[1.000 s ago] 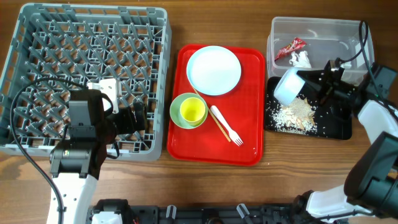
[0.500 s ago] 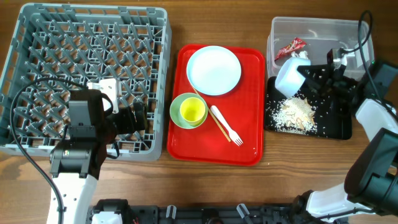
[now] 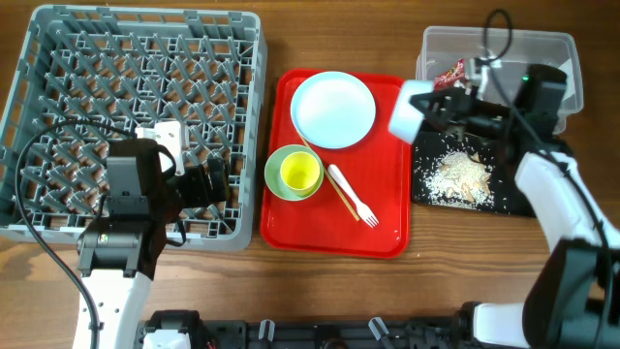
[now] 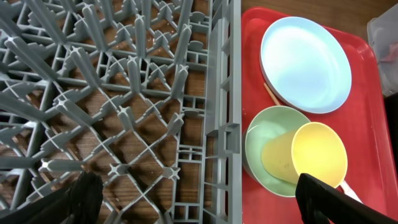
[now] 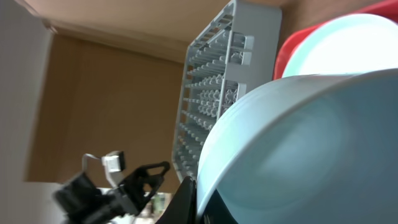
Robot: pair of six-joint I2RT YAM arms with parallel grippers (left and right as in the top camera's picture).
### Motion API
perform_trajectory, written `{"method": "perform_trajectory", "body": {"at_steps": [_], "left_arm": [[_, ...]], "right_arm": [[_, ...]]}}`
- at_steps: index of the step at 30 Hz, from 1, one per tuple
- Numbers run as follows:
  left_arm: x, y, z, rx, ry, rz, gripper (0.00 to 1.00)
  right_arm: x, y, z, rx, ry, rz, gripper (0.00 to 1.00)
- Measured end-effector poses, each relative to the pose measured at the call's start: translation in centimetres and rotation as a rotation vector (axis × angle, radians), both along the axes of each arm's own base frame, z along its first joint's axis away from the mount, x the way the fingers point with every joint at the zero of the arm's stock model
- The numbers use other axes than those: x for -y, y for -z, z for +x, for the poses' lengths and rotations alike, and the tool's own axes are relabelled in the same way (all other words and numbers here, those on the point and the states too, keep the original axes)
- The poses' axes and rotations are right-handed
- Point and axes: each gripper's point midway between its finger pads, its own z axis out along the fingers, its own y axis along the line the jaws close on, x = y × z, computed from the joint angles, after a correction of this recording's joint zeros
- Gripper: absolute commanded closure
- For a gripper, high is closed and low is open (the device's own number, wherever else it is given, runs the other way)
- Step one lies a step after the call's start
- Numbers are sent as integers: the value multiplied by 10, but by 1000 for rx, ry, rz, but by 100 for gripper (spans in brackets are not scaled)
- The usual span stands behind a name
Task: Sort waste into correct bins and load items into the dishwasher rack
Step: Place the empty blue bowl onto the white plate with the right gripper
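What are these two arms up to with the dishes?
The right gripper holds a pale blue bowl tipped on its side, between the red tray and the black tray, where rice-like scraps lie. The left gripper hangs open over the grey rack. The plate, yellow-green bowl, fork and chopstick sit on the red tray.

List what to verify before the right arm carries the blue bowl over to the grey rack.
1. Grip on bowl: ok. The right gripper is shut on the rim of the pale blue bowl, which is tipped on its side.
2. Bowl emptied: cannot tell. Its inside is not clearly shown; food scraps lie in the black tray.
3. Space in the dishwasher rack: ok. No dishes stand among its pegs.
4. Left arm clear: not ok. The left gripper, open, sits over the rack's near right corner.
5. Height over the red tray and pale blue plate: cannot tell.
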Motion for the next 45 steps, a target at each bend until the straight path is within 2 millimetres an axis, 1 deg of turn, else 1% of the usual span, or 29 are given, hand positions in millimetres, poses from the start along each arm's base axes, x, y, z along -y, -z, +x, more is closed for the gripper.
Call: {"method": "perform_trajectory", "body": {"at_steps": [2, 4, 5, 7, 9, 11, 14, 15, 17, 19, 21, 23, 24, 25, 28, 31, 33, 34, 35, 36, 39, 42, 44, 45], "left_arm": [[0, 0, 0, 1, 0, 0, 0], [0, 0, 0, 2, 0, 0, 0], [0, 0, 0, 2, 0, 0, 0], [0, 0, 0, 1, 0, 0, 0], [0, 0, 0, 2, 0, 0, 0], [0, 0, 0, 2, 0, 0, 0], [0, 0, 0, 2, 0, 0, 0], [0, 0, 0, 1, 0, 0, 0], [0, 0, 0, 2, 0, 0, 0], [0, 0, 0, 2, 0, 0, 0], [0, 0, 0, 2, 0, 0, 0], [0, 0, 0, 2, 0, 0, 0], [0, 0, 0, 2, 0, 0, 0], [0, 0, 0, 2, 0, 0, 0], [0, 0, 0, 2, 0, 0, 0], [0, 0, 0, 2, 0, 0, 0], [0, 0, 0, 2, 0, 0, 0], [0, 0, 0, 1, 0, 0, 0], [0, 0, 0, 2, 0, 0, 0], [0, 0, 0, 2, 0, 0, 0], [0, 0, 0, 1, 0, 0, 0], [0, 0, 0, 2, 0, 0, 0], [0, 0, 0, 2, 0, 0, 0], [0, 0, 0, 2, 0, 0, 0]], "right_arm": [[-21, -7, -1, 49, 12, -74, 95], [-35, -6, -3, 52, 23, -132, 95], [-43, 0, -4, 32, 30, -177, 96], [-53, 11, -5, 4, 39, -266, 95], [-61, 19, -8, -8, 41, -371, 96], [-67, 17, -9, 14, 39, -466, 96], [-74, -5, -1, 117, 52, -598, 96], [-78, -18, 3, 171, 61, -642, 96], [-83, -33, 9, 244, 76, -694, 96], [-89, -38, 13, 298, 87, -738, 96], [-99, -27, 17, 315, 68, -774, 96], [-113, 3, 22, 294, 16, -818, 96], [-120, 24, 24, 273, -18, -844, 96], [-126, 39, 25, 258, -41, -860, 96], [-144, 93, 24, 211, -134, -914, 96], [-157, 123, 19, 197, -196, -945, 96], [-165, 138, 15, 191, -228, -955, 95], [-167, 141, 13, 187, -237, -958, 95], [-168, 145, 11, 186, -247, -963, 89], [-169, 146, 11, 189, -251, -967, 80], [-168, 147, 9, 187, -260, -975, 74], [-166, 150, 5, 170, -271, -985, 65], [-162, 152, -1, 135, -290, -1001, 62], [-161, 149, -3, 128, -295, -1004, 61]]}}
